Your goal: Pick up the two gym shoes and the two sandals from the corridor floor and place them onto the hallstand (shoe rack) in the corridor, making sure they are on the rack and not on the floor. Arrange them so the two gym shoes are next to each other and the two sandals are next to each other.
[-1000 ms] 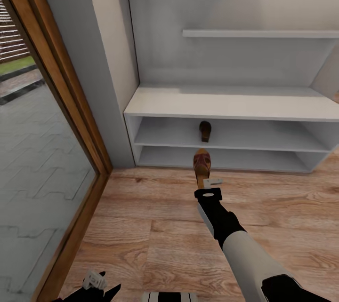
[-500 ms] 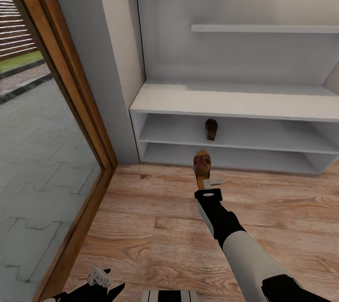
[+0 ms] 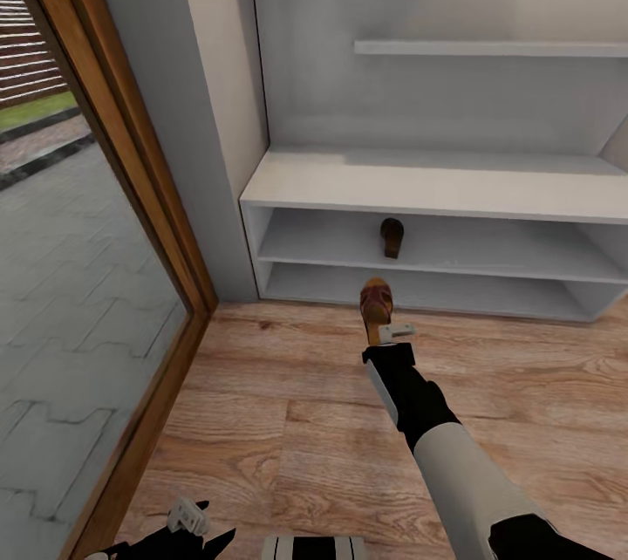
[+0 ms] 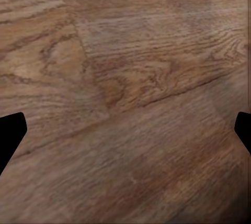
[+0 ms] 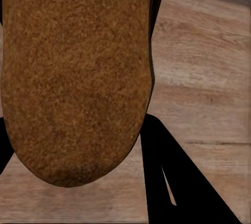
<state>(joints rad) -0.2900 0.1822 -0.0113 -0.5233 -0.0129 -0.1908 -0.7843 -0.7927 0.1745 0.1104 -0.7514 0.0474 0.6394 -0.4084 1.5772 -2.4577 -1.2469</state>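
we see the hallstand [image 3: 436,185] against the back wall, a low white unit with two open shelves under its top board. on the upper shelf one sandal [image 3: 392,238] stands alone, heel toward us, left of the shelf's middle. the lower shelf shows nothing on the part we can see. a floating shelf [image 3: 488,47] hangs on the wall above the unit.

our right gripper [image 3: 384,329] is clamped on the second sandal [image 3: 376,303], held out above the corridor floor [image 3: 288,385] just in front of the hallstand's lower shelf; in the right wrist view its tan footbed [image 5: 78,72] sits close to the camera between the dark fingers [image 5: 172,182].

our left gripper [image 3: 187,521] hangs low near the floor, its two fingers [image 4: 10,135] set wide apart with only wood planks between them. a glass door in a wooden frame [image 3: 131,185] runs along the left.
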